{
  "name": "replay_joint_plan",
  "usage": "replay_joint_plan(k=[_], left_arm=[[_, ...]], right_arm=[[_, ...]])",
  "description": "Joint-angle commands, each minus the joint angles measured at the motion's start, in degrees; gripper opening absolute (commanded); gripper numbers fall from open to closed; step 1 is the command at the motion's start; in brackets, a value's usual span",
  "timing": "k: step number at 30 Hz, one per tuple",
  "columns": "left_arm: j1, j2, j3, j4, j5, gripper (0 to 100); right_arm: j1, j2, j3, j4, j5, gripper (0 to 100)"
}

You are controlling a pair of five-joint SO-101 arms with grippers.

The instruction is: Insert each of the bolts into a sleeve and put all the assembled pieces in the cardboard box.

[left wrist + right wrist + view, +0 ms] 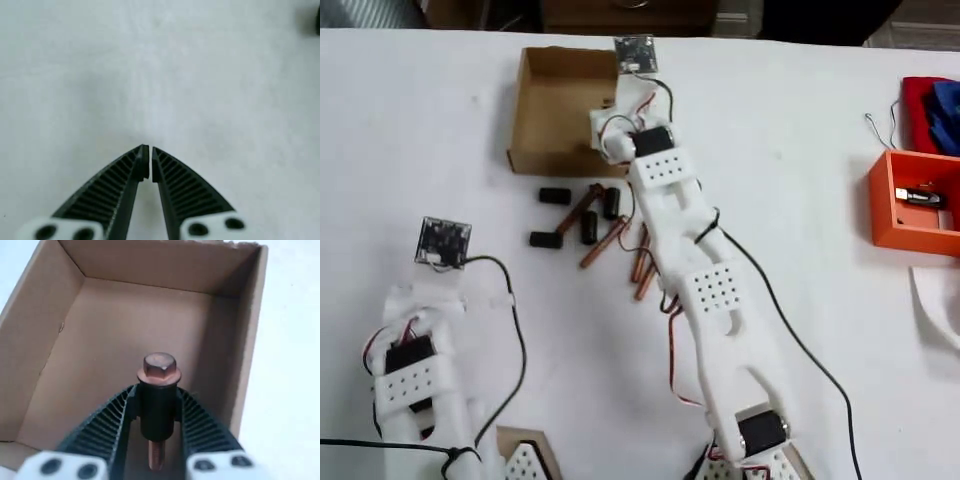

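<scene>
My right gripper [156, 412] is shut on an assembled piece [158, 395], a copper bolt standing through a black sleeve, held over the open cardboard box [150, 315]. In the high view the right arm [665, 195] stretches to the box's [542, 108] right side. Several black sleeves [555, 196] and copper bolts [603, 244] lie on the table just in front of the box. My left gripper [150, 162] is shut on nothing above bare white table; its arm [410, 375] sits at the near left.
An orange tray [910, 205] with a small dark item stands at the right edge, red and blue things behind it. Cables [515, 330] trail from both arms across the white table. A dark object [317, 20] shows at the left wrist view's corner.
</scene>
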Motion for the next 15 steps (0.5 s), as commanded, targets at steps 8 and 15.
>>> replay_joint_plan(k=[8, 15], left_arm=[[0.53, -0.53, -0.13, -1.05, -0.35, 4], [0.53, -0.53, -0.13, -1.05, -0.35, 4]], right_arm=[[0.04, 1.63, -3.78, -1.8, -0.62, 2.4], [-0.04, 1.27, -3.78, -1.8, -0.62, 5.3]])
